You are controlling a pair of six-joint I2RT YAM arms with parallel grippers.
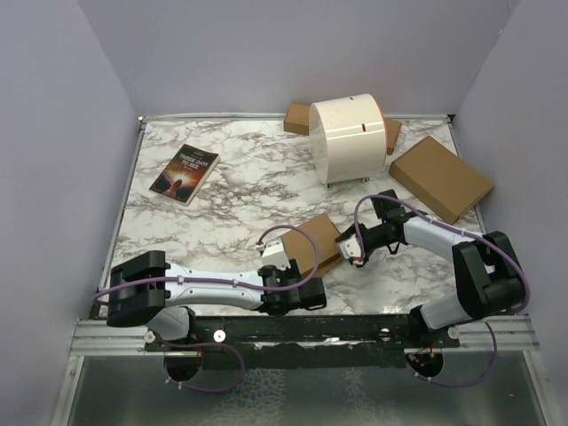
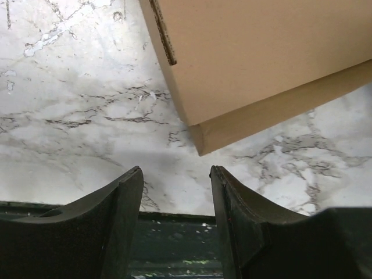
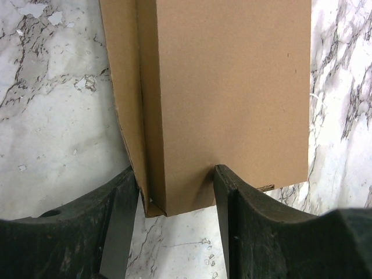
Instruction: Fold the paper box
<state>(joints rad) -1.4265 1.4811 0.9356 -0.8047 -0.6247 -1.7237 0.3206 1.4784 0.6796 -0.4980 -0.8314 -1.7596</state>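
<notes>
Marble table, shut in by plain lilac walls.
You're looking down on a white table [image 1: 240, 191] veined in grey. A back wall [image 1: 293, 44] rises just behind it, a left wall [image 1: 53, 133] and a right wall [image 1: 532, 98] stand close at its sides, all matte and bare. A ribbed metal rail [image 1: 115, 335] runs along the table's near edge, with a dull grey sheet [image 1: 302, 395] below it. The light is soft and even, the shadows faint.

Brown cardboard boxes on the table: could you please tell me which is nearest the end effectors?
The paper box at front centre; the larger box lies farther back right.
</notes>
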